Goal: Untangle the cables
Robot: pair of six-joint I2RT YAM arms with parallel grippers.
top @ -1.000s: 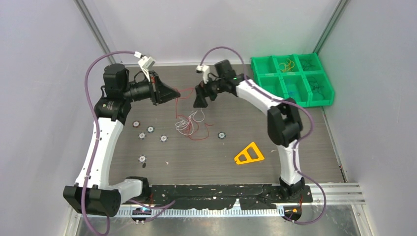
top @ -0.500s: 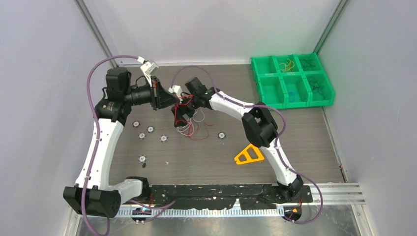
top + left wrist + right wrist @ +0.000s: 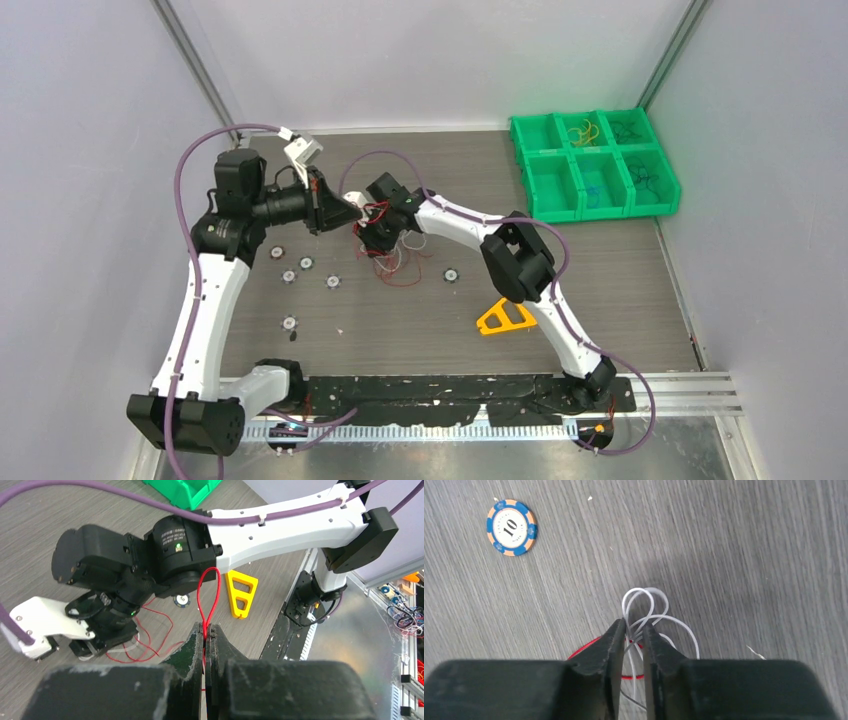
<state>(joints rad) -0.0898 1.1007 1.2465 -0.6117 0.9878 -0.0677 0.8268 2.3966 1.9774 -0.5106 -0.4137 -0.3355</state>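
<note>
The cables [image 3: 393, 262] lie as a loose red and white tangle at mid-table. My left gripper [image 3: 352, 212] hangs just left of and above the tangle. In the left wrist view the left gripper [image 3: 206, 626] is shut on a red cable [image 3: 200, 595], which rises from the fingertips as a narrow loop. My right gripper [image 3: 374, 240] reaches down into the tangle right beside the left one. In the right wrist view the right gripper [image 3: 634, 625] has its jaws a narrow gap apart, with white cables [image 3: 644, 600] running between them and a red cable [image 3: 584, 647] beneath.
Several poker chips [image 3: 306, 264] lie left of the tangle, one chip [image 3: 451, 274] lies to its right, and another chip [image 3: 512, 527] shows in the right wrist view. A yellow triangle [image 3: 506, 316] sits at front right. A green compartment bin [image 3: 548, 168] holding cables stands at back right.
The right arm swung left from the back centre down onto the tangle, and its jaws narrowed from wide open around the white cables. The left gripper kept its hold on the red cable.
</note>
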